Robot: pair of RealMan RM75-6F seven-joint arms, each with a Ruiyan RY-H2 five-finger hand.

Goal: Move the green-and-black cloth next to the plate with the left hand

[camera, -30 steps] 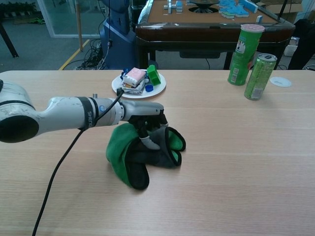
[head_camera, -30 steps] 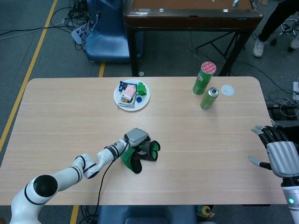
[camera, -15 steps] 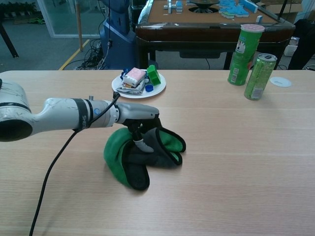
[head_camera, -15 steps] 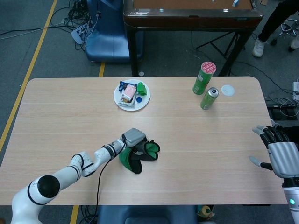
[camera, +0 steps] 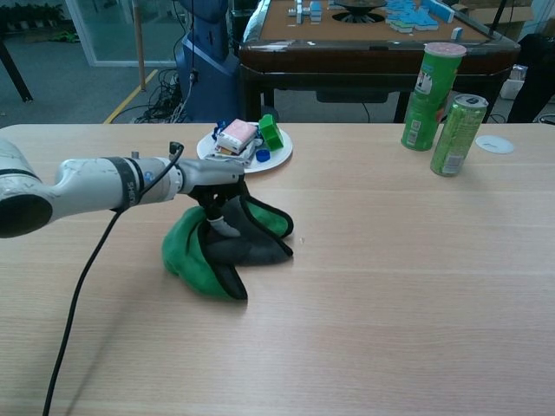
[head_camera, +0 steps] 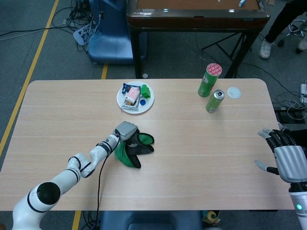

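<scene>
The green-and-black cloth (head_camera: 135, 149) (camera: 227, 249) lies bunched on the table, a short way in front of the white plate (head_camera: 147, 104) (camera: 277, 159). My left hand (head_camera: 124, 132) (camera: 211, 184) grips the top of the cloth, its fingers sunk into the folds. The plate carries packets and a green block. At the far right edge of the head view, my right hand (head_camera: 287, 155) hovers with fingers spread and holds nothing; the chest view does not show it.
A green tube can (head_camera: 209, 80) (camera: 430, 84) and a green drink can (head_camera: 214, 101) (camera: 457, 134) stand at the back right, beside a small white disc (head_camera: 233, 92) (camera: 493, 144). A dark table (head_camera: 196, 17) stands beyond the far edge.
My left hand has dragged the cloth left and toward the plate. The right hand has stayed still.
</scene>
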